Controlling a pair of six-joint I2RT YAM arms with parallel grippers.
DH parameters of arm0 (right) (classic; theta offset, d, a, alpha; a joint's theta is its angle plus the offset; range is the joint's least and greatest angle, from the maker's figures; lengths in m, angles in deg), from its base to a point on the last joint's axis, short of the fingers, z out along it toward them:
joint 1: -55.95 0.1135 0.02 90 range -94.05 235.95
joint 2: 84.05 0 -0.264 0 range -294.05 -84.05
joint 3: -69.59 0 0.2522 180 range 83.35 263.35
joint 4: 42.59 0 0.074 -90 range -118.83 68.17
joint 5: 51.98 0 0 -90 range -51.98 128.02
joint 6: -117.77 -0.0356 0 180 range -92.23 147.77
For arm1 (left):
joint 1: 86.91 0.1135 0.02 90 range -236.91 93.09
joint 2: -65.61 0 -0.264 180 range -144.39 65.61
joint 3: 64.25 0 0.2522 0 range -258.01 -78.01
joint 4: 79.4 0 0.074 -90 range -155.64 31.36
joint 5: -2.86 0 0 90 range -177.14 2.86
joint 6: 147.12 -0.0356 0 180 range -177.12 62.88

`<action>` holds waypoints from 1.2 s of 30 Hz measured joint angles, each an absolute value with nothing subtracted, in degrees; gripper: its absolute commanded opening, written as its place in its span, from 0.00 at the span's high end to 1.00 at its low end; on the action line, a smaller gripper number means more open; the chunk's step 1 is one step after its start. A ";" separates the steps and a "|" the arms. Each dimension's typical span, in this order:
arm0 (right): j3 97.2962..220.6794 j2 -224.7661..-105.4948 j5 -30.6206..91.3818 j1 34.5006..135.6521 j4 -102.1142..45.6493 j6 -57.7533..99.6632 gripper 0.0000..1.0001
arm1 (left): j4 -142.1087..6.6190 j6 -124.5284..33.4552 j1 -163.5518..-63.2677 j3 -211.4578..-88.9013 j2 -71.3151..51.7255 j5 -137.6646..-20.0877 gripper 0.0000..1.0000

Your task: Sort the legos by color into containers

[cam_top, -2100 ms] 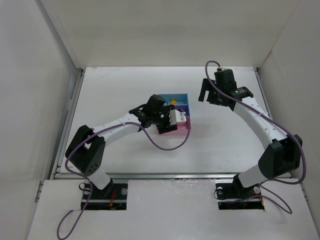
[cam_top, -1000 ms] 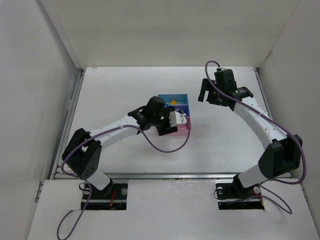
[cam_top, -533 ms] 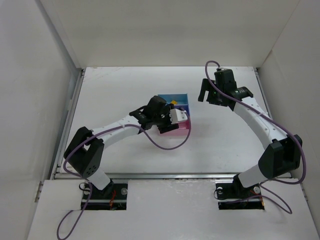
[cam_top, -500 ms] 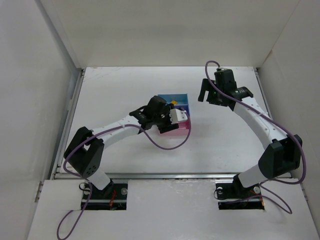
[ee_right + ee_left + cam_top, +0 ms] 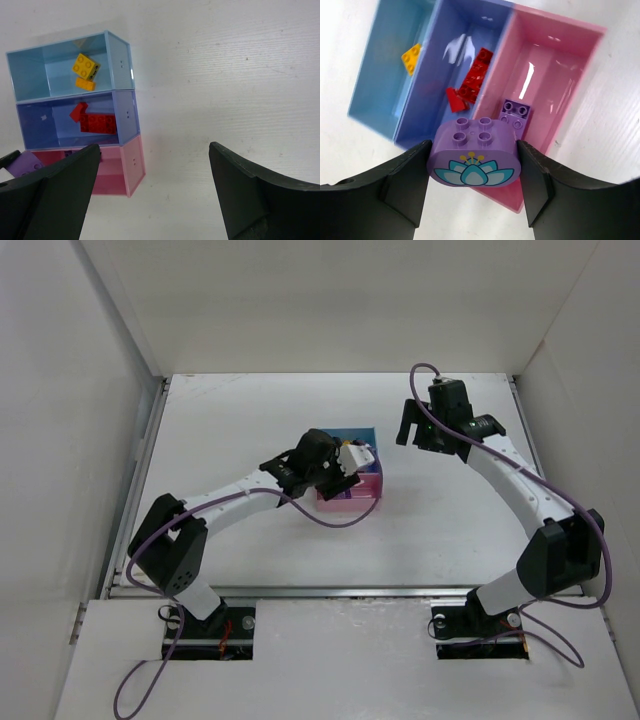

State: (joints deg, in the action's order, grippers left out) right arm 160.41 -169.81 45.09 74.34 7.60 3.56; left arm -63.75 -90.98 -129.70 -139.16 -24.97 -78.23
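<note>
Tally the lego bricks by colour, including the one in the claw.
Yellow: 1, the yellow brick in the light blue tray
Orange: 1, the orange piece beside it
Red: 2, the long red brick and small red piece in the darker blue tray
Purple: 2, the small purple brick in the pink tray, the purple lotus brick in the left claw
Total: 6

My left gripper [image 5: 351, 455], clamped on the purple brick [image 5: 474, 159], has barely moved in two seconds, staying over the tray row in the top view. The pink tray [image 5: 356, 493], earlier half-hidden under my wrist, still shows little of its floor. The yellow brick [image 5: 85, 67], earlier visible from above in the light blue tray [image 5: 366, 432], has slipped behind my fingers. My purple cable [image 5: 335, 523] has lifted slightly.
</note>
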 measured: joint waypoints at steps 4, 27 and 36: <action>160.21 -169.43 45.07 74.34 7.62 3.54 0.05 | -63.23 -80.51 -129.98 -141.56 -24.97 -83.39 1.00; 154.09 -163.84 45.09 74.34 7.77 2.23 0.05 | -47.71 -49.87 -135.55 -150.54 -30.29 -93.03 1.00; 153.46 -162.37 45.59 74.34 7.92 2.05 0.05 | -47.31 -47.03 -135.38 -150.65 -34.90 -96.83 0.97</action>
State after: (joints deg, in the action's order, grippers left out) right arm 153.46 -162.37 45.59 74.34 7.92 2.05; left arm -47.31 -47.03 -135.38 -150.65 -34.90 -96.83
